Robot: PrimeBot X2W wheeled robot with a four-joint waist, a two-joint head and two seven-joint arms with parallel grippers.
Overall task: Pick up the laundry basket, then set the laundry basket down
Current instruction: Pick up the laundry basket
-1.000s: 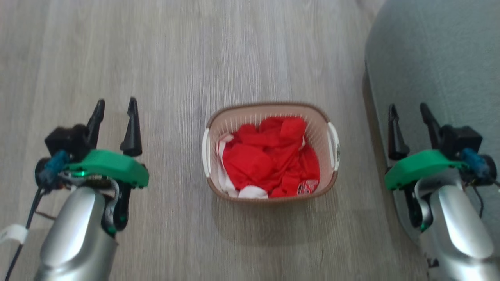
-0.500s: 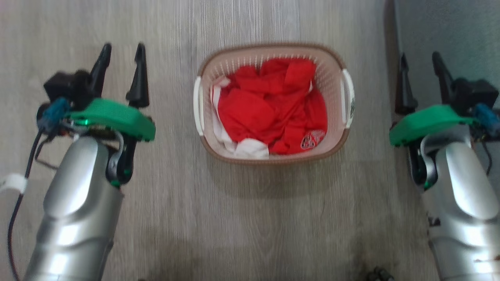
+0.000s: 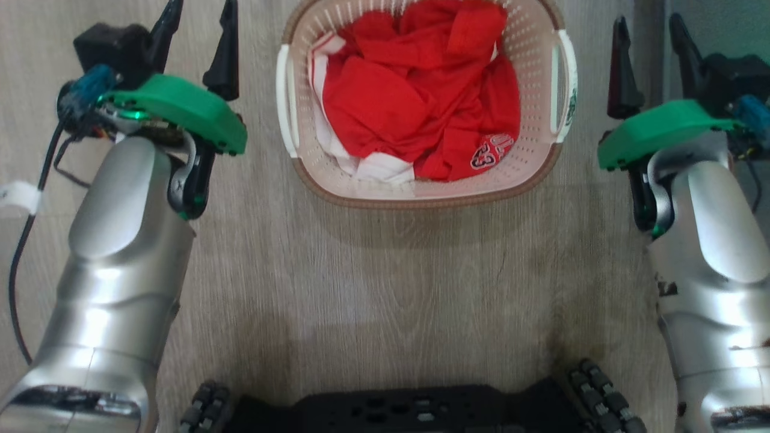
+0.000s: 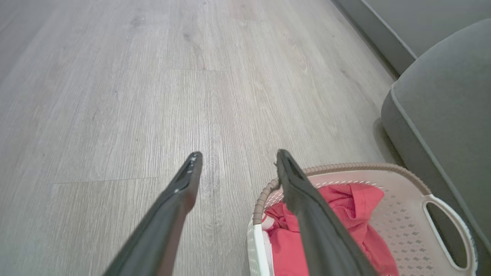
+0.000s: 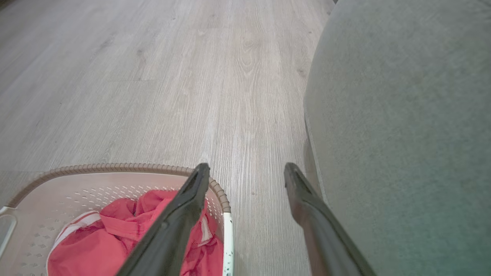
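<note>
Jaws wide, closer beside laundry basket (image 3: 421, 200)

The right gripper (image 5: 246, 168) hangs with its jaws wide apart over the wood floor (image 5: 153, 76), one jaw to the right of the laundry basket (image 5: 115, 167) of red clothes (image 5: 84, 245), the other beside a grey sofa (image 5: 402, 115).

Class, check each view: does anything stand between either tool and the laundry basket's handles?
Nothing visible does. The open left tool and open right tool flank the laundry basket, with bare floor between each and its nearer white handle. The grey sofa sits on the right tool's outer side, not in between.
</note>
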